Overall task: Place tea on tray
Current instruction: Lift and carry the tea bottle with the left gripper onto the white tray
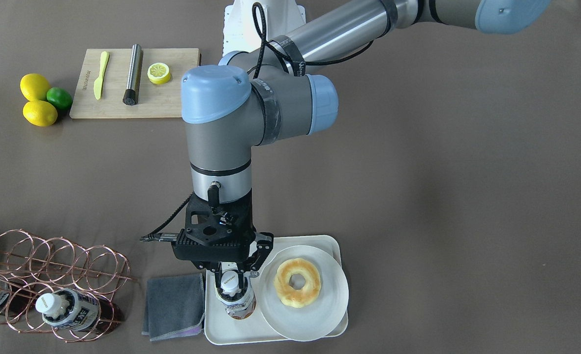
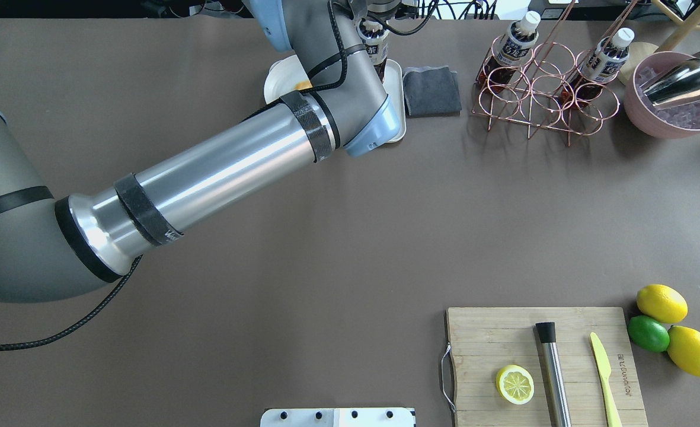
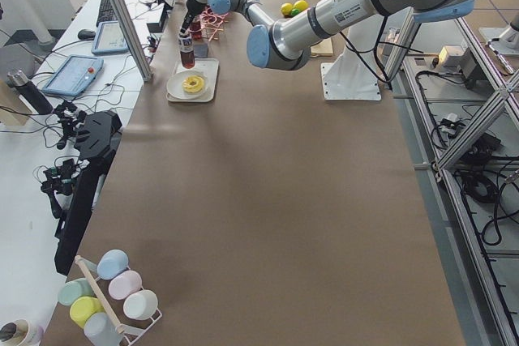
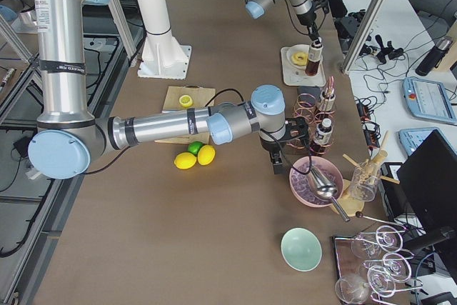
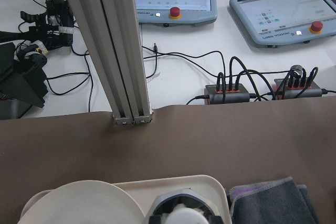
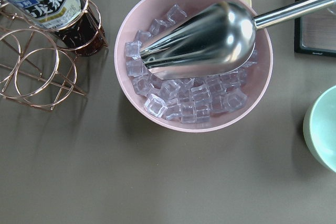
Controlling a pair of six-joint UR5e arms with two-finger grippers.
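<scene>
The tea (image 1: 237, 301), a small clear bottle of dark liquid with a white cap, is held over the left part of the cream-white tray (image 1: 221, 330). My left gripper (image 1: 232, 281) comes down on it at a slant, and its fingers are shut on the bottle's neck just below the cap. The left wrist view shows the cap (image 5: 181, 217) at the bottom edge, over the tray's rim (image 5: 210, 182). My right gripper (image 4: 277, 164) hangs over the table next to the pink ice bowl (image 4: 314, 180), far from the tray. I cannot tell whether it is open or shut.
A round white plate (image 1: 320, 319) with a doughnut (image 1: 297, 282) fills the tray's other side. A grey cloth (image 1: 174, 305) lies beside the tray. A copper wire rack (image 1: 49, 275) holds two identical bottles (image 1: 66, 309). A cutting board (image 1: 135, 83) and lemons (image 1: 37, 101) lie farther off.
</scene>
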